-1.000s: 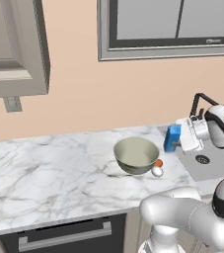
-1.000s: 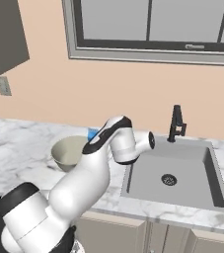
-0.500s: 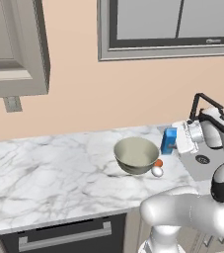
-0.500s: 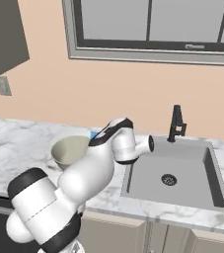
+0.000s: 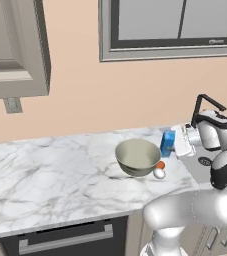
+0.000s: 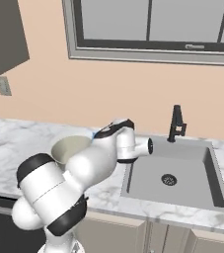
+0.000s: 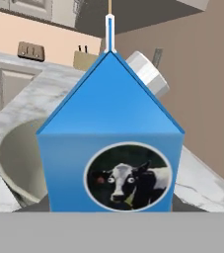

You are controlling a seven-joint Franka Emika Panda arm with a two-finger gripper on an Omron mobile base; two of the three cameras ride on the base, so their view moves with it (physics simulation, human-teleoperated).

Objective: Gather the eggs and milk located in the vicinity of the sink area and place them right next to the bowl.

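The blue milk carton (image 5: 168,143) stands upright just right of the grey-beige bowl (image 5: 136,156), with my gripper (image 5: 174,146) shut on it from the sink side. In the hand view the milk (image 7: 109,148) looms close, its cow label facing me, and the bowl (image 7: 15,158) lies behind it on the left. An orange-brown egg (image 5: 160,165) and a white egg (image 5: 159,173) lie against the bowl's front right. From the right base view my arm hides most of the carton; the bowl (image 6: 69,147) shows beside it. Whether the carton touches the counter is unclear.
The grey sink (image 6: 182,190) with its black faucet (image 6: 176,123) lies right of the arm. Marble counter (image 5: 45,170) stretches left of the bowl. A wall cabinet (image 5: 12,50) hangs at upper left, and a window (image 5: 175,27) is above the sink.
My gripper has carried the milk carton left and a little lower, from near the sink edge to beside the bowl. The eggs and bowl have not moved.
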